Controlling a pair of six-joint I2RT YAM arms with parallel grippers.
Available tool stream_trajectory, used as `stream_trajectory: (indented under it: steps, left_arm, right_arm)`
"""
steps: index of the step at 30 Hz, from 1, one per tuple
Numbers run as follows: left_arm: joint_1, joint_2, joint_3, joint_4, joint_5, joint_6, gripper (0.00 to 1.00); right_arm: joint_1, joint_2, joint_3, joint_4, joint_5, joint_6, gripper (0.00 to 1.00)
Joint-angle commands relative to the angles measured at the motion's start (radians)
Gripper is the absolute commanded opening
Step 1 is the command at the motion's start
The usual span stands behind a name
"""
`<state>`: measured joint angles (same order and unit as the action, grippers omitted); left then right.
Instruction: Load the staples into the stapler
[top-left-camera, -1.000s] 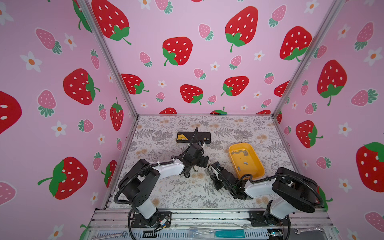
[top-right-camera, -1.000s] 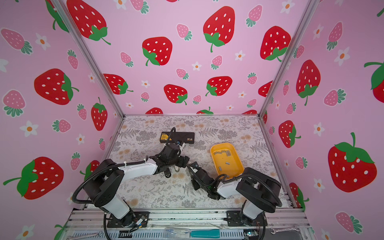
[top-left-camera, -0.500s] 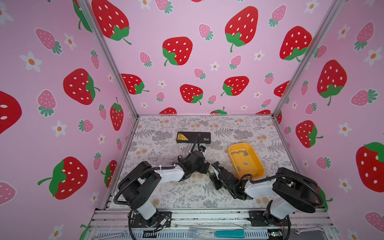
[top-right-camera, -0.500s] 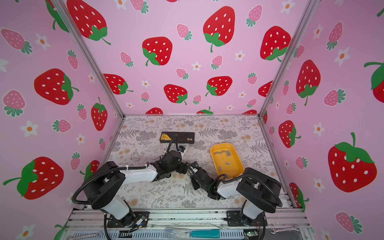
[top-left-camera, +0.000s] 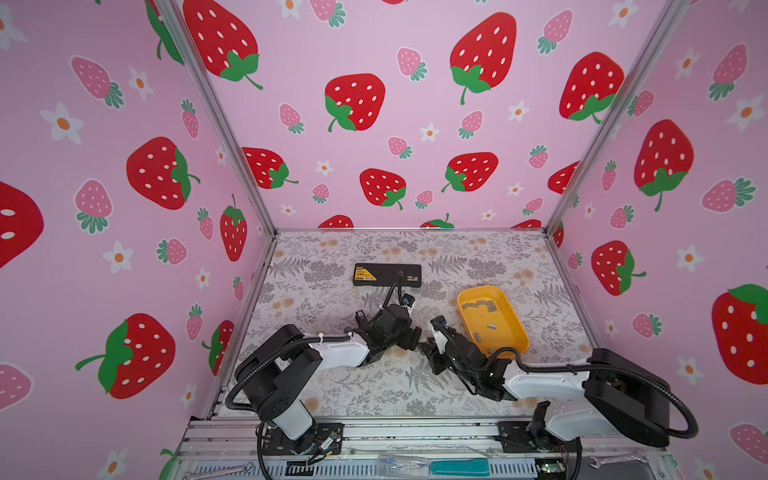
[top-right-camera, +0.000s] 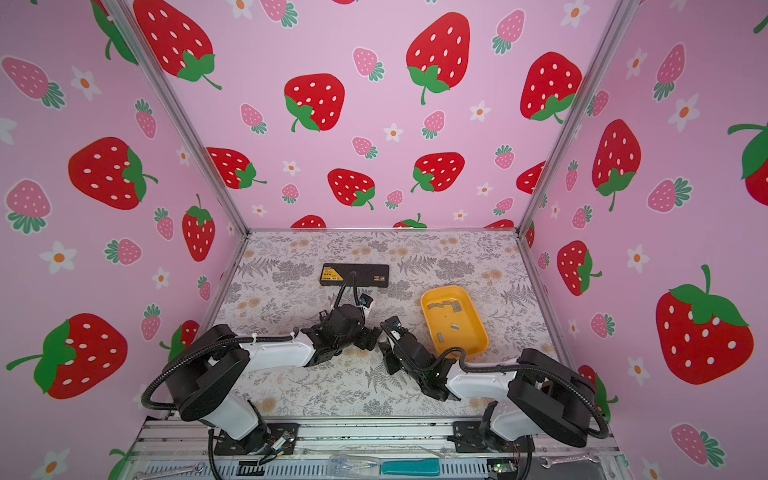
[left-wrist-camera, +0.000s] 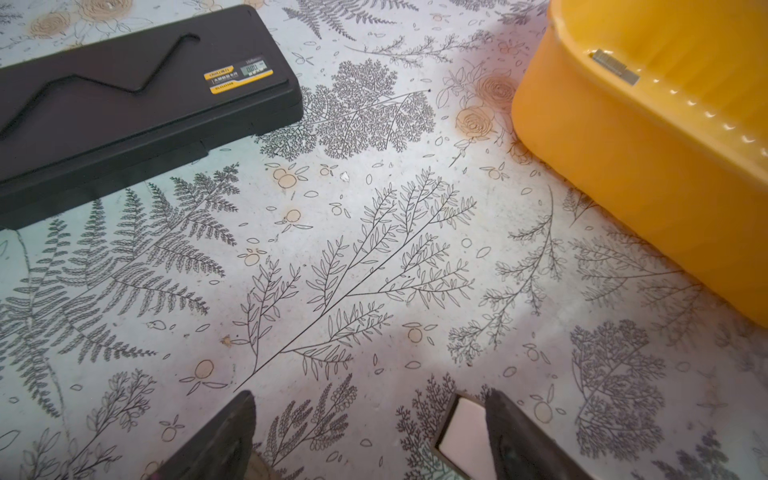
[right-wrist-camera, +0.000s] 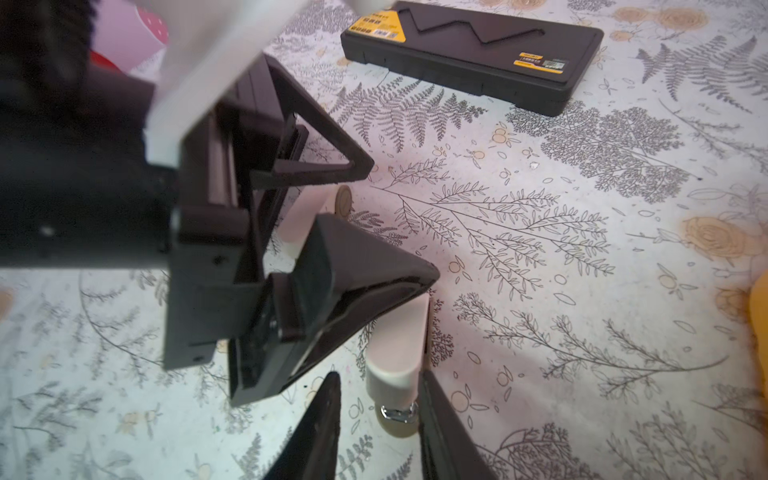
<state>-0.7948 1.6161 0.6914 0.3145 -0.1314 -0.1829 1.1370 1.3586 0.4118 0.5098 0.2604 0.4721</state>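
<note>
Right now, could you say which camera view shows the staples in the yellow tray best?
Both top views: they look down into the yellow tray and show the staples scattered across its floor. The left wrist view catches one staple strip near the rim; the right wrist view shows none.

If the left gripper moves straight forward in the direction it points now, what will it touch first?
Probably the floral table cover. The left gripper aims, seemingly downward, at the gap between the black case and the yellow tray; how soon it lands is unclear.
</note>
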Motion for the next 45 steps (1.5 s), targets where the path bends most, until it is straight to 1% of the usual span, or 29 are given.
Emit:
stream_trajectory:
  steps: [1,8,19,26,31,45]
  left_arm:
    - [-0.006,-0.027,-0.014,0.027,-0.02,0.011,0.88]
    - [-0.012,-0.04,-0.033,0.039,-0.029,0.018,0.88]
    - [-0.014,-0.065,-0.066,0.053,-0.059,0.018,0.88]
    - [-0.014,-0.065,-0.069,0.055,-0.052,0.019,0.88]
    - [-0.014,-0.064,-0.072,0.061,-0.048,0.021,0.88]
    - [-0.018,-0.064,-0.094,0.095,-0.024,0.029,0.88]
  right_arm:
    - [0.005,-0.025,-0.003,-0.044,0.012,0.0,0.28]
    - [0.004,0.001,0.04,-0.063,0.015,0.002,0.23]
    - [0.005,-0.001,0.071,-0.067,0.012,-0.01,0.23]
    - [0.001,0.065,0.105,-0.065,0.026,-0.013,0.22]
    - [-0.002,0.118,0.122,-0.065,0.029,-0.022,0.2]
    - [0.0,0.151,0.04,-0.008,0.011,-0.002,0.21]
